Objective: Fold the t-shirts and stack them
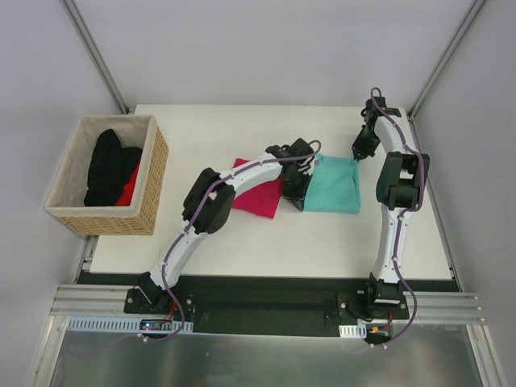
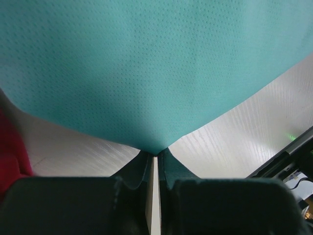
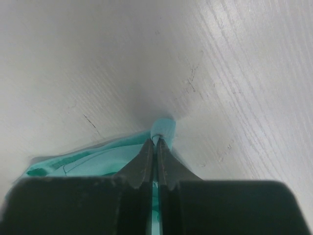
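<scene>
Now left fingers (image 2: 138, 172), right fingers (image 3: 144, 165) pinch t-shirt (image 1: 334, 187) edges.

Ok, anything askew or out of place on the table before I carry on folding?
Nothing looks spilled or damaged. The only oddity is that the pink t-shirt sits askew, angled to the table edge and partly under the left arm. The teal t-shirt lies squarer, pinched by the left gripper and the right gripper.
</scene>
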`<action>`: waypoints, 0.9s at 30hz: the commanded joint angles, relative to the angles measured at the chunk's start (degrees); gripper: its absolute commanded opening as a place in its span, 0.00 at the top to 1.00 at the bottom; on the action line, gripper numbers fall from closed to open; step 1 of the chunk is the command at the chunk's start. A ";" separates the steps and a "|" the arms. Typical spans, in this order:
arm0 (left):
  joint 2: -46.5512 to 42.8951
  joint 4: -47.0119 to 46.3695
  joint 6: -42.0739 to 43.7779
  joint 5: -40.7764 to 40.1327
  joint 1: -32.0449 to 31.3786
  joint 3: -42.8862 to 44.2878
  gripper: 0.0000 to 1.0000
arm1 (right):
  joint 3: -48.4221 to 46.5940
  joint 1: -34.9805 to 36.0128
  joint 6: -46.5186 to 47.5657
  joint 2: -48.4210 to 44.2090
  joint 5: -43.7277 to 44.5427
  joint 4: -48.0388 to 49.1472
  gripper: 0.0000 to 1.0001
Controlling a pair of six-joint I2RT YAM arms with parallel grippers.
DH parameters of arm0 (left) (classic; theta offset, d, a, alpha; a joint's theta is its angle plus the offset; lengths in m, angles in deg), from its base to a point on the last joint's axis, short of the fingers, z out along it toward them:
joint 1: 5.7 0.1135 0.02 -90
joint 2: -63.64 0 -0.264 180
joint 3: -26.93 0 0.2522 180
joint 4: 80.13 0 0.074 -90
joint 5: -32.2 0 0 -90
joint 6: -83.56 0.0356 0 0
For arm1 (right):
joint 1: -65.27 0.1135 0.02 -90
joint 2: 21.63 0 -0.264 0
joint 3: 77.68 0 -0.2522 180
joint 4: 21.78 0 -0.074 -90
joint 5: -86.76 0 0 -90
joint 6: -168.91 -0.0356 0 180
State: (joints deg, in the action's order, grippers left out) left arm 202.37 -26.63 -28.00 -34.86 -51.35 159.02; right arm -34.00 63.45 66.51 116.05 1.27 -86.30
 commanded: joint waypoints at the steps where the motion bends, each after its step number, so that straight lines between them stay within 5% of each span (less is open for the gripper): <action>1: -2.51 1.56 0.73 -1.40 0.91 -0.11 1.00 | -1.80 -0.37 -0.08 -1.98 -0.21 0.67 0.99; 27: -6.46 1.47 2.23 -4.31 1.79 -2.31 1.00 | -5.05 0.33 0.45 -5.76 -0.91 0.22 0.99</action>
State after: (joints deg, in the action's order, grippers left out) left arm 200.41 -26.69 -26.60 -38.66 -50.21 157.16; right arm -36.47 63.62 66.53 115.68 0.59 -86.00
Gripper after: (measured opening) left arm 0.009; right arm 0.028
